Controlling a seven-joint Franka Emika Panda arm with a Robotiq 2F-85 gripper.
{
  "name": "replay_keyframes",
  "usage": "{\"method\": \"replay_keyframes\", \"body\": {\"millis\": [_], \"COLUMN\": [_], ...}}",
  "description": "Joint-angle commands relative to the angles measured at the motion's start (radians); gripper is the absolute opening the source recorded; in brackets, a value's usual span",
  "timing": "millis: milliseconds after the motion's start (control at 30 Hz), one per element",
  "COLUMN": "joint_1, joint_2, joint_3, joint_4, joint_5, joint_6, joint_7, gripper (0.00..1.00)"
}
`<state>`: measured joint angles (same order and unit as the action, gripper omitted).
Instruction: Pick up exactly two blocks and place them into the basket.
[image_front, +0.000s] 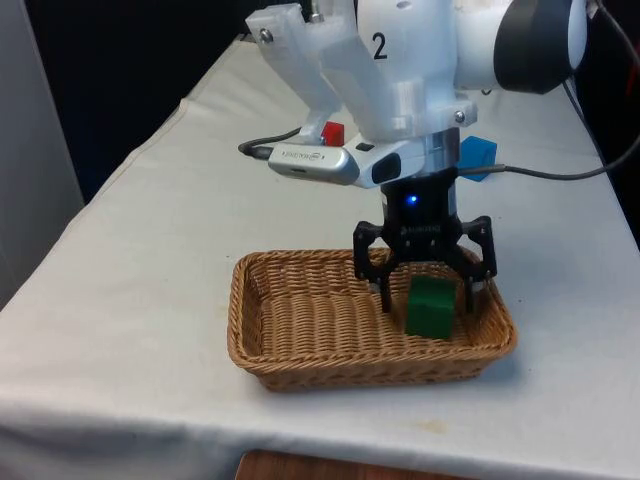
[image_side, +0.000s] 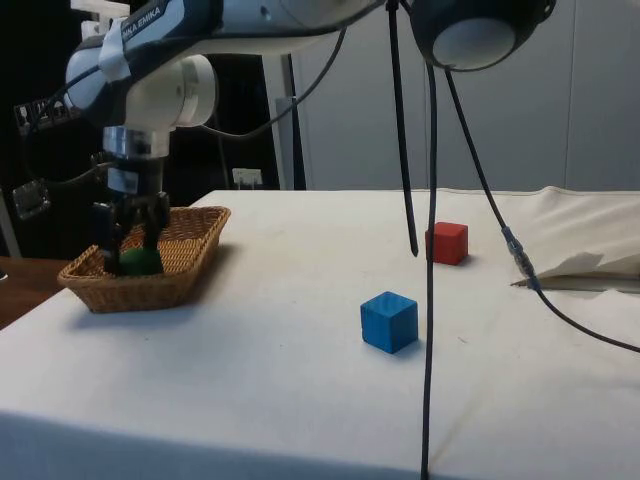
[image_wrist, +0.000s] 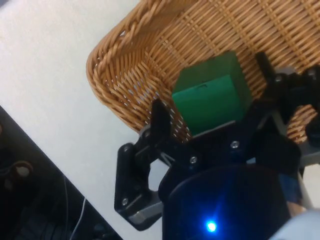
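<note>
A green block (image_front: 431, 306) lies inside the wicker basket (image_front: 300, 262), near its end on the front view's right. My gripper (image_front: 427, 298) hangs low in the basket, open, with one finger on each side of the green block and a gap showing at each. In the wrist view the green block (image_wrist: 212, 95) sits between the spread fingers (image_wrist: 159, 117) with wicker visible beside it. A red block (image_side: 446, 242) and a blue block (image_side: 389, 321) stand on the cloth, well away from the basket (image_side: 190, 250).
The basket stands close to the table's near edge in the front view. The arm's grey cable (image_front: 560, 176) trails over the cloth by the blue block (image_front: 476, 155). The red block (image_front: 333, 132) shows behind the arm. Folded cloth (image_side: 590, 245) bunches at the side view's right.
</note>
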<state>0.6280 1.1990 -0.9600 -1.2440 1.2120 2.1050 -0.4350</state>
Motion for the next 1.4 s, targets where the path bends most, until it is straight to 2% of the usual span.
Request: {"method": "replay_keyframes", "body": {"millis": [0,67,200,233,267,500,533,600,633,767,800,867,1000,1033,1067,1100,1267,1300,1333,1367], "joint_1": [-0.008,-0.008,-0.008,0.000,-0.008,0.018,0.013,0.026,0.026,0.041,0.032,0.057,0.079,0.091,0.072,0.095,0.118,0.094,0.126,0.129], "joint_2": [0.007,0.007,0.008,0.002,0.008,-0.027,-0.022,-0.039,-0.039,-0.063,-0.051,-0.080,-0.108,-0.127,-0.111,-0.136,-0.182,-0.165,-0.200,-0.207], "joint_3": [0.003,0.003,0.003,0.000,0.003,-0.039,-0.037,-0.054,-0.054,-0.078,-0.069,-0.096,-0.115,-0.122,-0.111,-0.123,-0.127,-0.114,-0.128,-0.129], "joint_4": [0.014,0.014,0.014,0.000,0.014,-0.006,0.001,-0.012,-0.012,-0.027,-0.016,-0.045,-0.076,-0.094,-0.066,-0.102,-0.144,-0.109,-0.158,-0.164], "joint_5": [0.001,0.001,0.001,0.000,0.001,-0.006,0.000,-0.007,-0.007,-0.010,-0.002,-0.011,-0.018,-0.027,-0.022,-0.033,-0.061,-0.057,-0.074,-0.080], "joint_6": [-0.005,-0.005,-0.005,0.000,-0.005,-0.043,-0.044,-0.056,-0.056,-0.075,-0.067,-0.091,-0.104,-0.108,-0.108,-0.109,-0.108,-0.112,-0.106,-0.105], "joint_7": [0.005,0.005,0.005,0.000,0.005,0.011,0.006,0.012,0.012,0.011,0.007,0.007,0.002,-0.001,0.005,-0.002,-0.006,0.002,-0.007,-0.007], "gripper": [0.96,1.00,1.00,1.00,1.00,1.00,1.00,1.00,1.00,1.00,1.00,1.00,1.00,1.00,1.00,1.00,1.00,1.00,1.00,1.00]}}
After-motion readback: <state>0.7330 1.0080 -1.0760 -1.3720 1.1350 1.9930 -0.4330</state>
